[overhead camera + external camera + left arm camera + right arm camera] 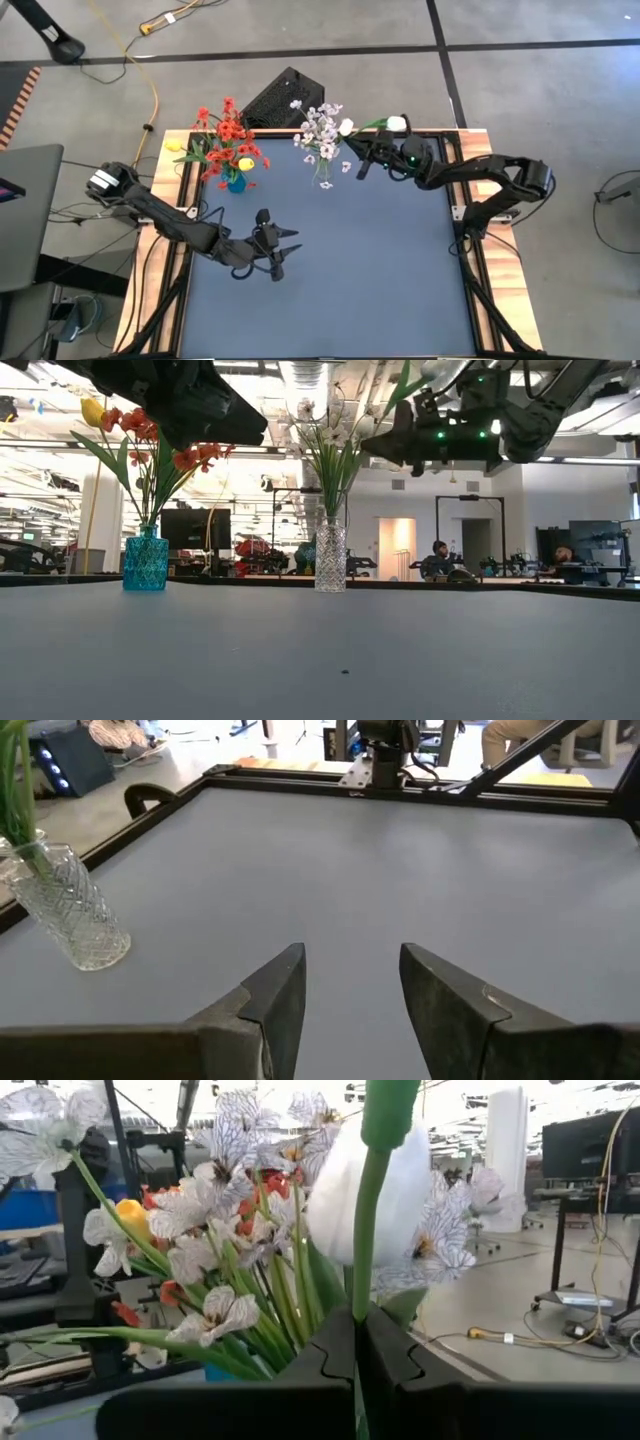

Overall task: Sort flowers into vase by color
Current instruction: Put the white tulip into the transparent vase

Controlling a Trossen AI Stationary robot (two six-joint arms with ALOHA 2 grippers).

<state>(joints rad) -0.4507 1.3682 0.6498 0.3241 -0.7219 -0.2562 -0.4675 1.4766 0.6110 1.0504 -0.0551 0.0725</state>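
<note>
A blue vase (235, 183) at the far left holds red blossom clusters (230, 130) and yellow tulip buds (245, 163). To its right, a clear glass vase (325, 183) holds sprays of small white blossoms (318, 130). Both vases stand upright on the table. My right gripper (362, 155) hovers just right of the clear vase's blossoms, shut on a green stem with a white tulip bud (400, 1200). My left gripper (285, 252) hangs open above the table's middle left with nothing between its fingers (285, 990). My right gripper pinches the green stem (362, 1295) between its two fingers. The fingers lie across the stem and come roughly level from the table's right. The stem stands nearly upright above the fingers, lifted clear of the table, with the white bud at its top end.
A black box (285, 98) sits beyond the table's far edge, behind the vases. The black frame rail (420, 792) borders the grey-blue tabletop (370, 260). People sit at desks in the room behind (440, 560).
</note>
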